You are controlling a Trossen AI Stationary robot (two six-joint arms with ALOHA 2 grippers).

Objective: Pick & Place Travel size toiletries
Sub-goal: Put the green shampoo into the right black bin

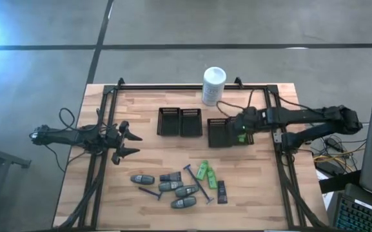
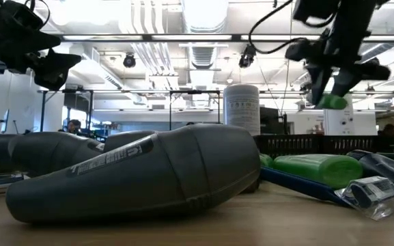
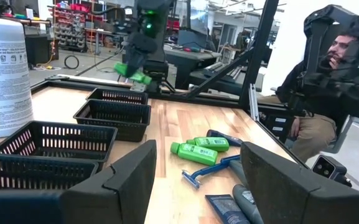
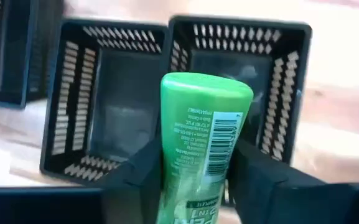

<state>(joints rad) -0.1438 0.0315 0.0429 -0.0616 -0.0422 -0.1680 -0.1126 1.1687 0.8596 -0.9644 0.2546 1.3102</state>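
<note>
Your right gripper is clamped on a green bottle above the far-right baskets; left gripper sits wide open w/ nothing in it.

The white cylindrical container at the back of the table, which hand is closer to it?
Right. The right hand hovers over the trays just in front of the white container; the left hand waits, open, far across the table.

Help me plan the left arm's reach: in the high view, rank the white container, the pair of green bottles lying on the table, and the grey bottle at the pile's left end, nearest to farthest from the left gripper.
From the left gripper, open at the table's left:
1. Grey bottle, just below it in the picture.
2. Green bottles, mid-table, to its right.
3. White container, at the far edge.
</note>
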